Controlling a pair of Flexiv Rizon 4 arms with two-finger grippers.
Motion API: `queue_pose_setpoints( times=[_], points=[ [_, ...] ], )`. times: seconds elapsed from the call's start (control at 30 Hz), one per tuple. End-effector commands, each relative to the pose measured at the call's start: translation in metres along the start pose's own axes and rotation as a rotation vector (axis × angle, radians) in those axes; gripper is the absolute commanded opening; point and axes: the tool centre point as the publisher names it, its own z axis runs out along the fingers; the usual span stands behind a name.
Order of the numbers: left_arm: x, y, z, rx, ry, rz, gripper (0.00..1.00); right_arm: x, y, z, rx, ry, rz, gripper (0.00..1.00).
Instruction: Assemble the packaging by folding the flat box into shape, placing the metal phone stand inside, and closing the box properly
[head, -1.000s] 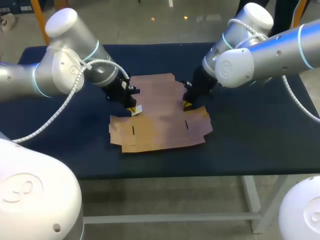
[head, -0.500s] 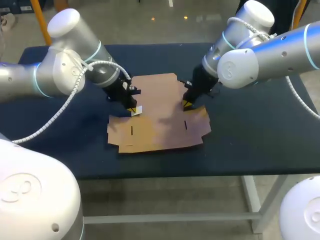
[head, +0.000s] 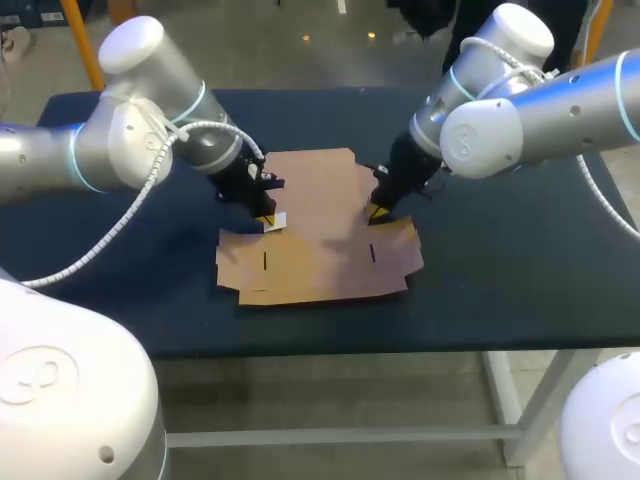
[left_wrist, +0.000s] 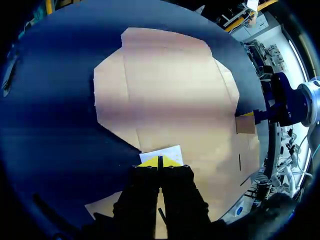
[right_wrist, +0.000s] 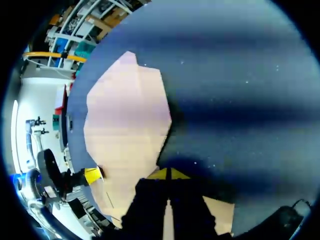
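Flat box (head: 320, 235) lies unfolded mid-table (head: 500, 270), nearer the front edge than the back; brown sheet, slots showing, the small flaps at the two grippers folded up. The metal phone stand is not visible in any view.

Left gripper (head: 266, 217): yellow tips pressed together, set down at the notch on the sheet's left side, with a small white slip (left_wrist: 162, 152) just ahead of them. Right gripper (head: 378, 211): tips likewise pressed together, at the notch on the sheet's right side. Whether either nips a cardboard edge cannot be told.

Step in hand, as judged, is starting the side folds. To do it well, both arms should work the creases evenly, keeping the middle panel flat so the sheet does not skate. Closed tips could slide on cardboard and shove the whole sheet.

The dark surface runs wide toward the table's left and right edges, and there is fair room behind the sheet. The front edge is near the closest flaps, so margin is least there. The arms stand well apart across the sheet.
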Motion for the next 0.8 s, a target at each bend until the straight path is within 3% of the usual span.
queue_pose_setpoints(
  times=[0.03, 0.8],
  points=[
    [0.003, -0.002, 0.004, -0.005, -0.013, -0.002, 0.00, 0.002, -0.002, -0.002, -0.001, 0.003, -0.008, 0.00],
    [0.005, 0.002, 0.004, -0.004, -0.026, -0.001, 0.00, 0.020, -0.011, 0.000, -0.051, -0.003, -0.068, 0.00]
  ],
)
